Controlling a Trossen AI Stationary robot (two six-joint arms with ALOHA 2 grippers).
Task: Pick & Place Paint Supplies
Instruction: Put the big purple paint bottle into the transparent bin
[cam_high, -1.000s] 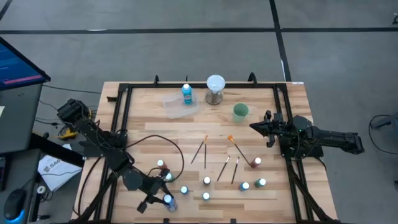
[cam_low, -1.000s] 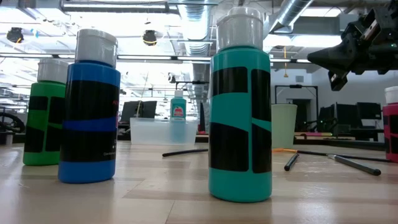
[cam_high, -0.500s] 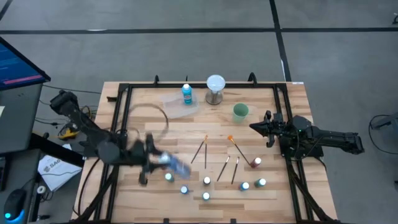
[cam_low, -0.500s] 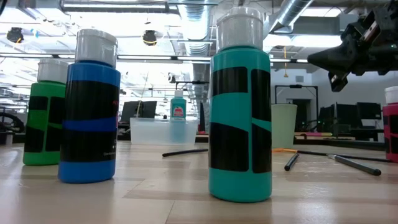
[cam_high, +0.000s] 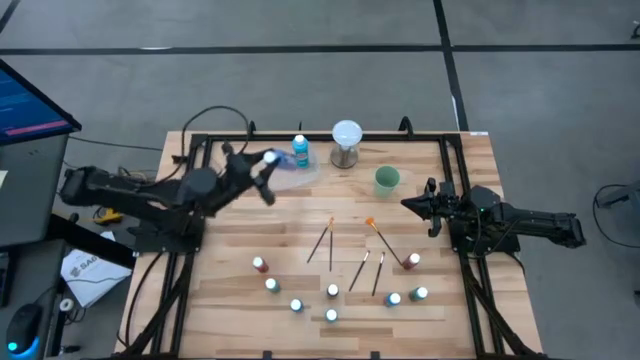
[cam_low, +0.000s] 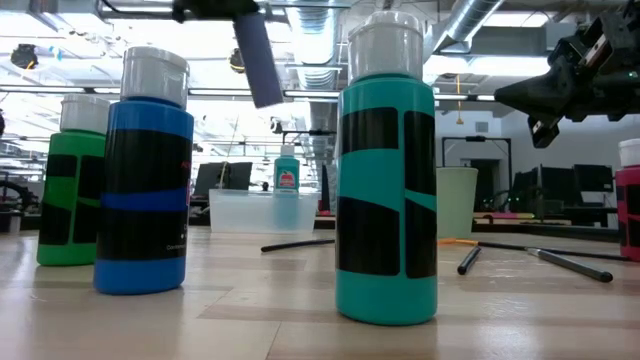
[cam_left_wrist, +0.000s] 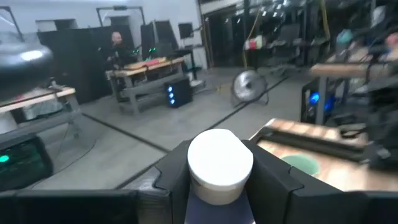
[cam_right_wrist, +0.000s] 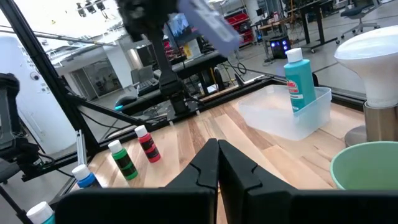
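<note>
Carrying a paint bottle (cam_high: 268, 158) pinched between its fingers (cam_left_wrist: 280, 183), the left gripper (cam_high: 262, 170) hangs above the clear tray (cam_high: 300, 172) at the table's far edge; a loose pinch or tilt could drop it beside the tray. Right gripper (cam_high: 408, 203), fingers pressed together, waits near the green cup (cam_high: 387, 179)

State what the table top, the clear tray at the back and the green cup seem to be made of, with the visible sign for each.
Table top: wood, pale planks with grain and seams showing. Clear tray: probably plastic, translucent and thin-walled, a bottle showing through. Green cup: likely plastic, smooth matte rim; paper cannot be ruled out.
</note>
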